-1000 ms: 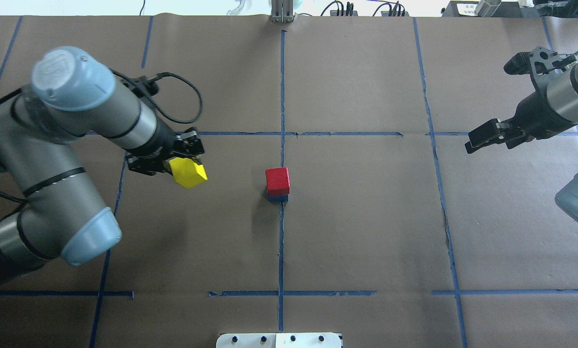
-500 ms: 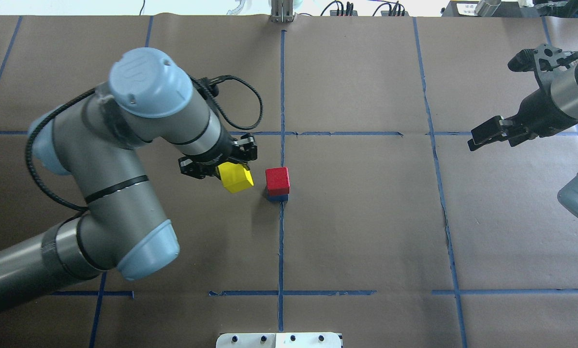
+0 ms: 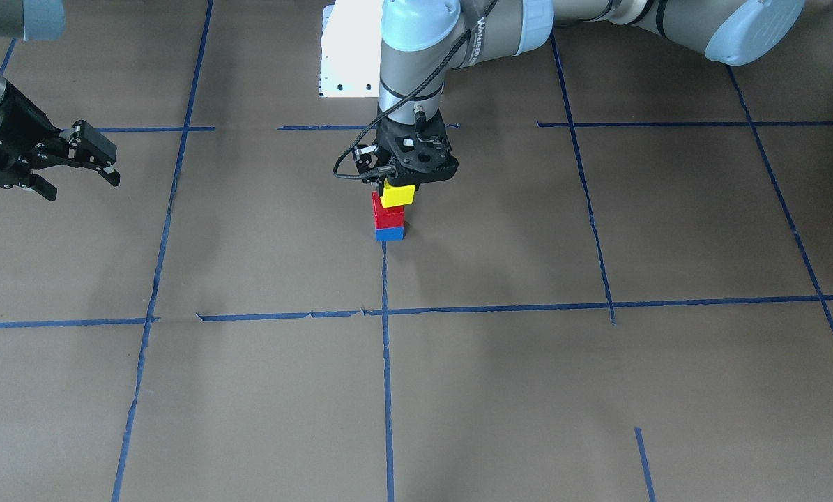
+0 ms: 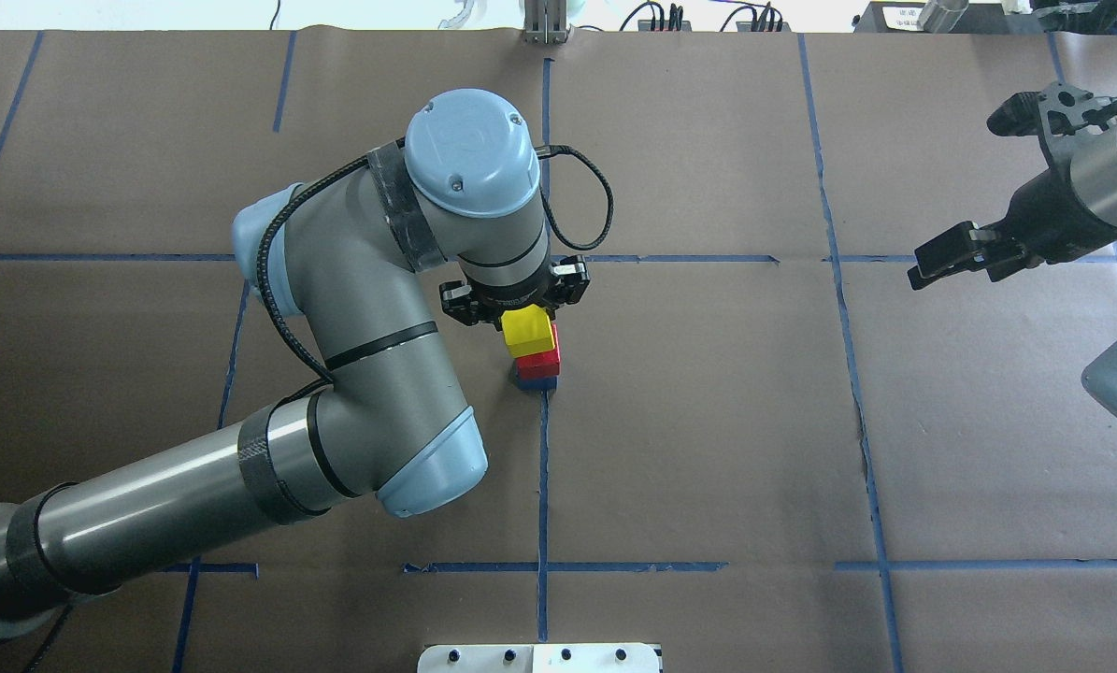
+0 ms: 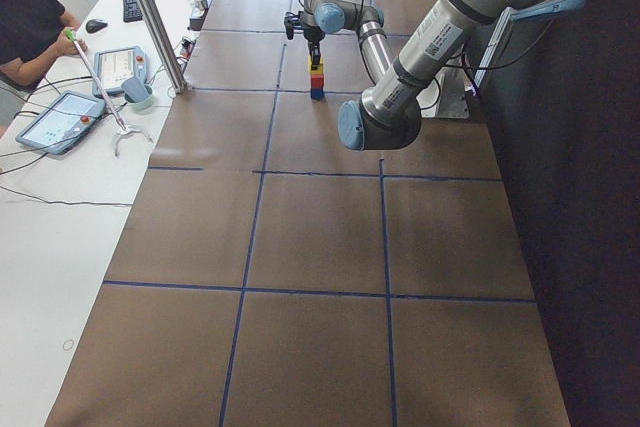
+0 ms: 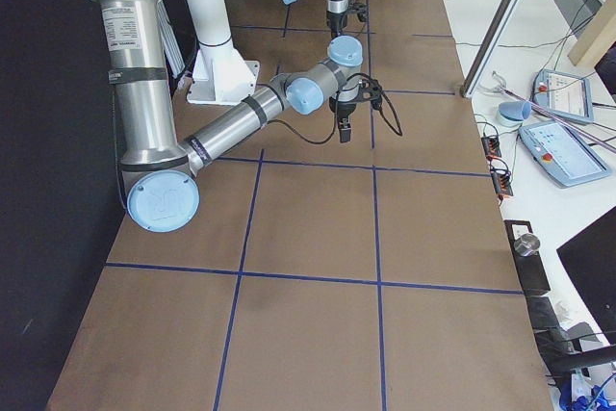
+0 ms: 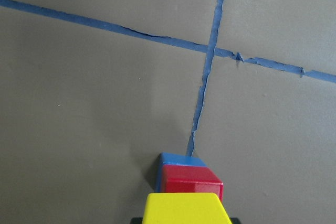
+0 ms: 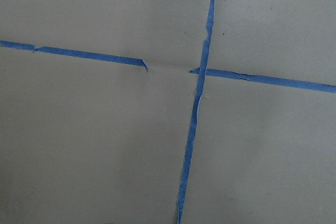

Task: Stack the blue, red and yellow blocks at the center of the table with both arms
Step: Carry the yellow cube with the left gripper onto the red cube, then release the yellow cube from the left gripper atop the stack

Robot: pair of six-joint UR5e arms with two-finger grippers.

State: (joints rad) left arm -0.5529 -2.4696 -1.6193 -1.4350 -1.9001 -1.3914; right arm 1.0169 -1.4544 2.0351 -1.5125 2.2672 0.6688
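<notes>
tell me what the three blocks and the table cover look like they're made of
The yellow block, red block and blue block: solid colour, matte faces, crisp edges; painted wood or plastic, cannot tell which. The table cover: likely brown paper, matte, faintly creased. Its lines: blue tape, ragged torn edges.

The blue block (image 3: 389, 233) lies flat at the centre of the worktop (image 3: 528, 390), with the red block (image 3: 386, 217) stacked squarely on it. The yellow block (image 3: 397, 196) is clamped in the left end effector (image 3: 397, 187) just above the red one, level and offset slightly sideways.
</notes>
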